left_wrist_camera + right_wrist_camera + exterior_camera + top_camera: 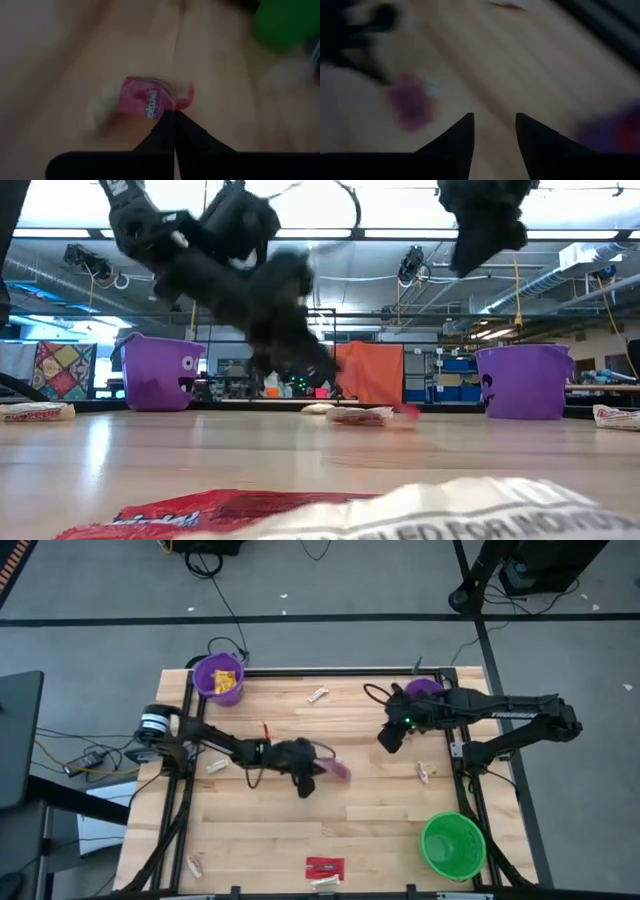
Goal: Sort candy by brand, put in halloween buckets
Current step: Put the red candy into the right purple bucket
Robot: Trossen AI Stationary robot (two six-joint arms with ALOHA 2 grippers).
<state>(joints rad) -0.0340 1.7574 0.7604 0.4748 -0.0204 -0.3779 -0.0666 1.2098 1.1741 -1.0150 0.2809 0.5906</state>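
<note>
High view: three round plastic buckets on the wooden table (270,830): left purple bucket (218,678) at the far left corner with yellow candy inside, right purple bucket (424,689) at the far right, partly under the right arm, contents not visible, green bucket (452,845) at the near right, looks empty. Sorting is judged early. Loose on the table: one red wrapper (324,867) and about six cream-tan pieces. Left gripper (322,771) at centre pinches a pink wrapped candy (340,771). Right gripper (390,737) hovers near the right purple bucket.

Low view: two purple buckets seen, green not visible.

Left wrist view: fingers closed on the pink wrapper's edge.

Right wrist view: fingers apart, nothing held.
</note>
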